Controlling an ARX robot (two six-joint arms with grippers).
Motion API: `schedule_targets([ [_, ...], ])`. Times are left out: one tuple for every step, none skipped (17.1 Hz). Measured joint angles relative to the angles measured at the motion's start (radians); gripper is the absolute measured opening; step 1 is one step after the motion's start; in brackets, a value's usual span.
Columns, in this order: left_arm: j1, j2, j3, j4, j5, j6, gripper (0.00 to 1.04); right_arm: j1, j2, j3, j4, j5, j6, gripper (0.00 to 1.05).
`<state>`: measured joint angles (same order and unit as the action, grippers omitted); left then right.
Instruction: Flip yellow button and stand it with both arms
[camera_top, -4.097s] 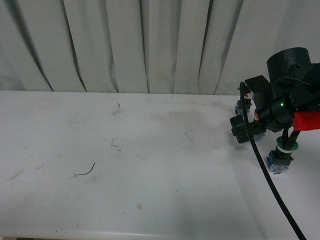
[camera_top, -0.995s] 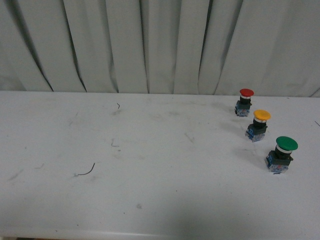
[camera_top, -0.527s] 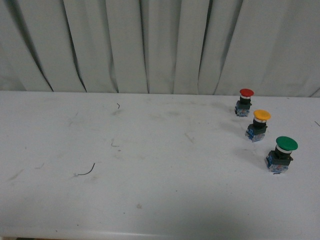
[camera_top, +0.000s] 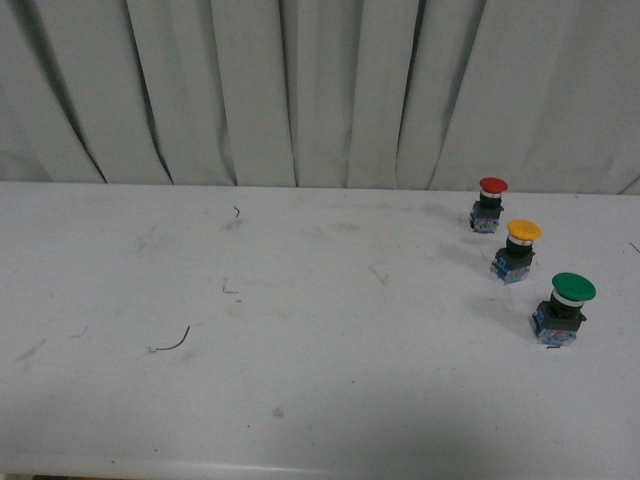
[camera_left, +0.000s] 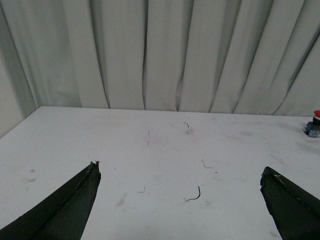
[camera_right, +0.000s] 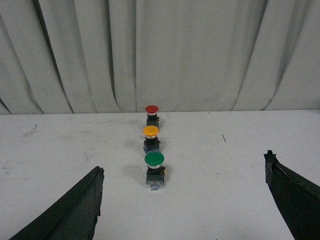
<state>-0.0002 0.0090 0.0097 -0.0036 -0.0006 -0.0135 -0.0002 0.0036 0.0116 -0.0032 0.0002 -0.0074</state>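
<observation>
Yellow button (camera_top: 518, 250) upright, cap up, near the table's (camera_top: 300, 380) right edge, toward the far side. Red button (camera_top: 488, 204) just beyond it, green button (camera_top: 561, 309) just nearer; tight row. Right gripper (camera_right: 182, 200) spread wide, empty, facing the row; left gripper (camera_left: 180, 200) likewise released, well apart. Risk, as I judge: wide fingers reaching in could topple a neighbour.

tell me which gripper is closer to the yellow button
Right. The right gripper faces the yellow button with open fingers. The left gripper looks over bare table further left, button out of its view.
</observation>
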Motion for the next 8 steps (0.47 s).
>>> schedule_targets([
  [0.0,0.0,0.0,0.0,0.0,0.0,0.98,0.0,0.0,0.0,0.0,0.0,0.0,0.98],
  [0.0,0.0,0.0,0.0,0.0,0.0,0.98,0.0,0.0,0.0,0.0,0.0,0.0,0.98],
  [0.0,0.0,0.0,0.0,0.0,0.0,0.98,0.0,0.0,0.0,0.0,0.0,0.0,0.98],
  [0.0,0.0,0.0,0.0,0.0,0.0,0.98,0.0,0.0,0.0,0.0,0.0,0.0,0.98],
  [0.0,0.0,0.0,0.0,0.0,0.0,0.98,0.0,0.0,0.0,0.0,0.0,0.0,0.98],
  [0.0,0.0,0.0,0.0,0.0,0.0,0.98,0.0,0.0,0.0,0.0,0.0,0.0,0.98],
  [0.0,0.0,0.0,0.0,0.0,0.0,0.98,0.0,0.0,0.0,0.0,0.0,0.0,0.98],
  [0.0,0.0,0.0,0.0,0.0,0.0,0.98,0.0,0.0,0.0,0.0,0.0,0.0,0.98],
])
